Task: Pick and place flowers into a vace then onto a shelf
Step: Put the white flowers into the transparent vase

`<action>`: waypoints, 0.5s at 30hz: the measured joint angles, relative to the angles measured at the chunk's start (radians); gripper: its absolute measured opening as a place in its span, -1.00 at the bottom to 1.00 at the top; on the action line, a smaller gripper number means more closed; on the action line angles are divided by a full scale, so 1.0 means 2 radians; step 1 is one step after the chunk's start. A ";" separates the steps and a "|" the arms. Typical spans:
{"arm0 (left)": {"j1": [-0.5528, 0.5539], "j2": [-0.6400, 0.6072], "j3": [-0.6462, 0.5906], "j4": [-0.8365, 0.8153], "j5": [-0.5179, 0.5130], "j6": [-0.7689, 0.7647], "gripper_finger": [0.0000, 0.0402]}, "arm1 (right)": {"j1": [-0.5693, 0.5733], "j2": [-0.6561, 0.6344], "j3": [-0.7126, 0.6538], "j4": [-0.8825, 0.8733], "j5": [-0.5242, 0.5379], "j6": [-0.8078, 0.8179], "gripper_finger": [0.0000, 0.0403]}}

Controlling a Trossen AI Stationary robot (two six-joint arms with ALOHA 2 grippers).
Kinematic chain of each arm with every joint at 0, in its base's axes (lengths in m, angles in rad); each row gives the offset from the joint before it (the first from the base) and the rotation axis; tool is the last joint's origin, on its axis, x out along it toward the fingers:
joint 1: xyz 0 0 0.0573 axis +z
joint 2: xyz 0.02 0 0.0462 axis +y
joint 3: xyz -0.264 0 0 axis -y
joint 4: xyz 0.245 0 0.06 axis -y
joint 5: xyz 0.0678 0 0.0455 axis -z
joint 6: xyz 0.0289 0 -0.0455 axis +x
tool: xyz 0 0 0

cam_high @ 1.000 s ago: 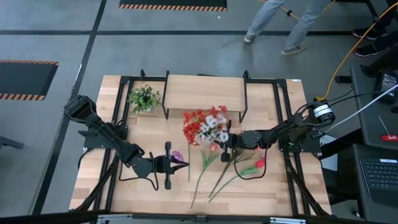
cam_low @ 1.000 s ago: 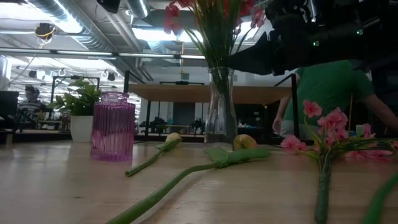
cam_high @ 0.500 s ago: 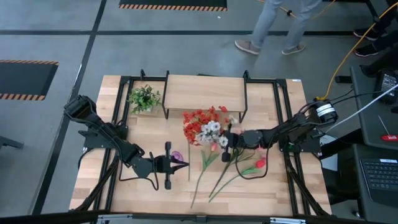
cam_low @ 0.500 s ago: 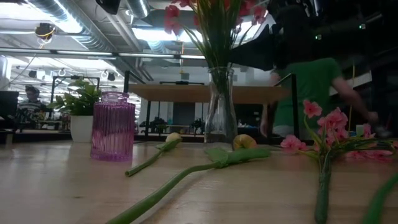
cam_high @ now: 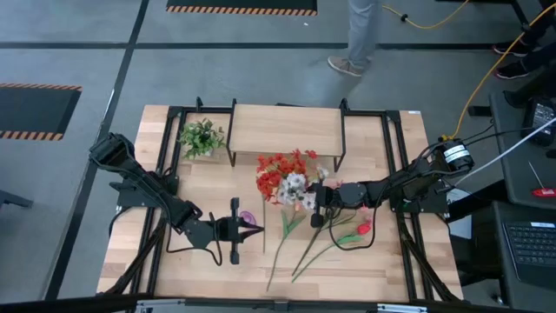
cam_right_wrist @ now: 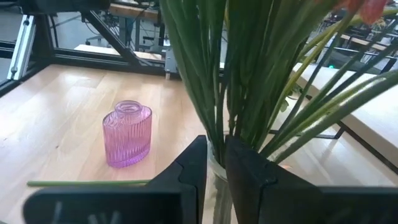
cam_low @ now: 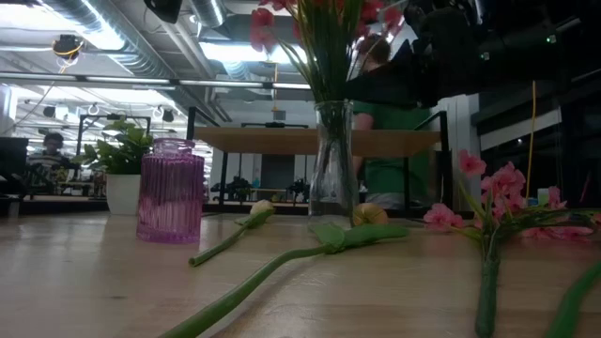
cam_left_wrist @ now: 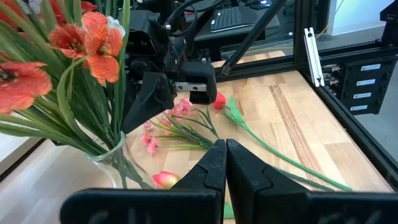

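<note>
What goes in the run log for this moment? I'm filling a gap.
right end effector: at clear vase neck, among stems | left end effector: shut, idle by purple vase | shelf: bare | loose flowers on table

blooms in the clear vase (cam_low: pixel 334 160): cut off by the low view's top edge; only the lowest red ones show
right gripper (cam_right_wrist: pixel 211 163): what its fingers close on, a stem or the vase rim, is hidden among the green stems (cam_right_wrist: pixel 249 68)
person (cam_high: pixel 359 35): only legs show in the high view, cut by the top edge
pink spray (cam_low: pixel 498 202): stem runs out at the bottom edge
</note>
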 joint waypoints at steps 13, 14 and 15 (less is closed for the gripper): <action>0.000 0.000 0.000 -0.001 0.000 0.000 -0.97 | 0.000 0.000 0.000 0.001 -0.004 0.003 -0.70; 0.000 0.000 0.000 -0.001 0.000 0.000 -0.97 | 0.000 0.000 0.000 0.001 -0.009 0.004 -0.70; 0.000 0.000 0.000 -0.001 0.000 0.000 -0.97 | 0.000 0.000 0.000 0.001 -0.014 0.006 -0.70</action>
